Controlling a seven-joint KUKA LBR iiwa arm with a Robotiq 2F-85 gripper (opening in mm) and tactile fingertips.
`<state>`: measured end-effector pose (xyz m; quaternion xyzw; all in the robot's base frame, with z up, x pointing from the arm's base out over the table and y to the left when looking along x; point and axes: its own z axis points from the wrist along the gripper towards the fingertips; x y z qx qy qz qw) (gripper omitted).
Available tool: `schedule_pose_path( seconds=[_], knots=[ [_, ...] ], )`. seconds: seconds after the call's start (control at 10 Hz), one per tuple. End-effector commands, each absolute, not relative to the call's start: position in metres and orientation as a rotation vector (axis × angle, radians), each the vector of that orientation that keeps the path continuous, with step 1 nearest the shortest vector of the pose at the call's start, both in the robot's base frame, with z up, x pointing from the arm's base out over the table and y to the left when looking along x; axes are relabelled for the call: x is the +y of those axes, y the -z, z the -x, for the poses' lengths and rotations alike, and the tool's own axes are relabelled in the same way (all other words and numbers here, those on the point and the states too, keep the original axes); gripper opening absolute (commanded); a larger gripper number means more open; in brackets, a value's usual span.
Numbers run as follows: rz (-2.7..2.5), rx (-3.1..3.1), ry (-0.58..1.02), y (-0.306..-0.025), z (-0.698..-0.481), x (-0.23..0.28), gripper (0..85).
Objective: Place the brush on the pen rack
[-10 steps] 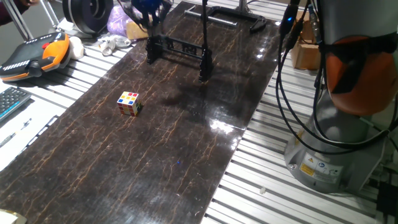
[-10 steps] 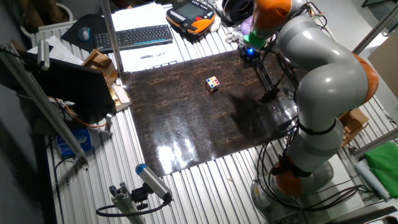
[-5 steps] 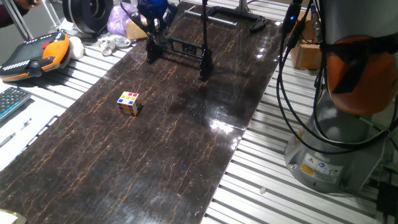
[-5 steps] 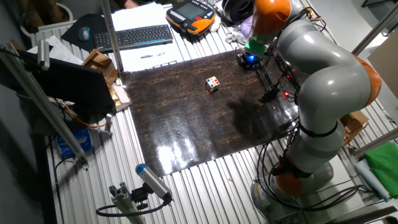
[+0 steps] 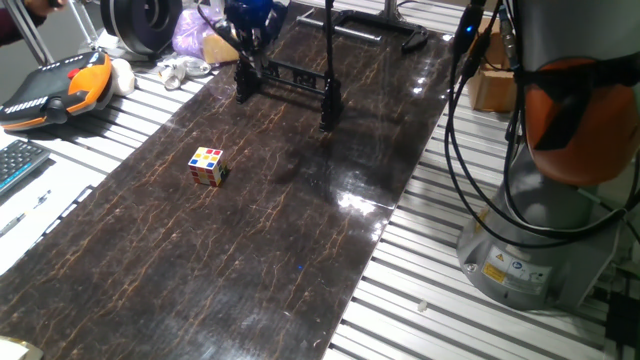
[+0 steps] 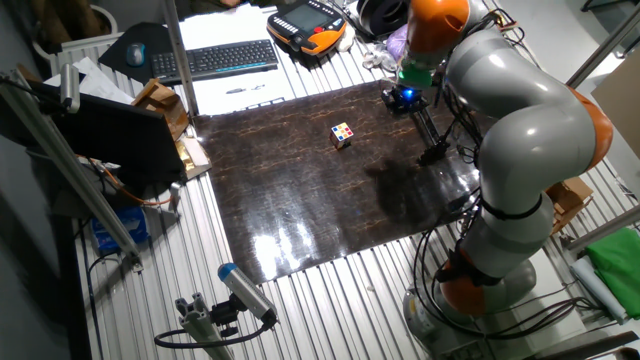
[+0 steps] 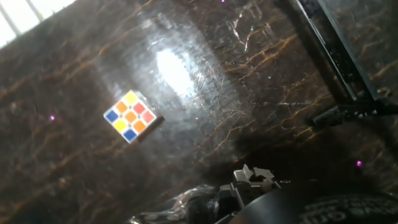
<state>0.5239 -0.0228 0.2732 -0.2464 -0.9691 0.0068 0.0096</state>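
A dark marble-patterned mat [image 5: 250, 240] with thin orange-brown veins and a glossy, reflective face is laid over a table of ribbed aluminium slats [image 5: 420, 290]. On it, a small puzzle cube [image 5: 208, 166] with square stickers in white, yellow, red, orange and blue is seen; in the hand view its 3-by-3 top face is tilted like a diamond at about 9 o'clock of centre.

The pen rack [image 5: 285, 85] is a low black metal frame: 2 short upright posts joined by a horizontal bar, standing near the far end of the mat, toward 1 to 2 o'clock from the cube in one fixed view. In the hand view its bar [image 7: 333, 53] runs as a straight black strip down the right edge, from 1 o'clock to 3 o'clock. A taller thin black pole [image 5: 328, 45] rises at the rack's right post.

The gripper [image 5: 248, 22], blue-lit and dark, is held high over the rack's left post. From the other fixed view it [image 6: 408, 95] appears as a blue glow at the rack's end, under the arm's grey and orange links [image 6: 520, 110].

Whether the fingers are apart or together cannot be told; they are too small and dark in both fixed views. The brush cannot be made out in any view, so its place relative to the gripper cannot be told.
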Motion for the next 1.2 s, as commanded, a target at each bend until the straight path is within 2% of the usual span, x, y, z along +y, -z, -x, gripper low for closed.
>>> schedule_pose_path(
  seconds=[0.0, 1.1],
  knots=[
    [0.611, -3.063, -0.028, -0.2727, -0.5226, -0.0219, 0.7],
    [0.556, -3.084, -0.039, -0.2737, -0.5224, -0.0211, 0.7]
  ],
)
